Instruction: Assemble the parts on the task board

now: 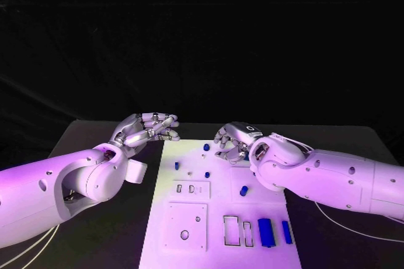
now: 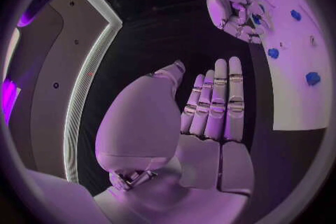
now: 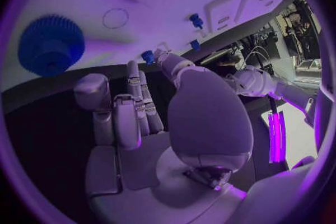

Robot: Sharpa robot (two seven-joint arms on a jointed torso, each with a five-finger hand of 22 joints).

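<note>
Several small blue parts (image 1: pixel 266 231) dot the flat white task board (image 1: pixel 169 199); a ridged blue gear (image 3: pixel 50 45) lies there too. Left hand (image 1: pixel 150 129) and right hand (image 1: pixel 234 142) hover over the dark counter (image 1: pixel 93 135) and board with fingers loosely curled, apart, holding nothing.

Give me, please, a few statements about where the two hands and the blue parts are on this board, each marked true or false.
1. The left hand hovers beside the far left corner of the task board. True.
2. The left hand holds a blue part. False: the left wrist view shows its fingers straight and its palm bare.
3. The right hand hovers over the far end of the board. True.
4. Two long blue bars lie at the board's far end. False: they lie at its near right corner.
5. A blue gear lies on the board near the right hand. True.
</note>
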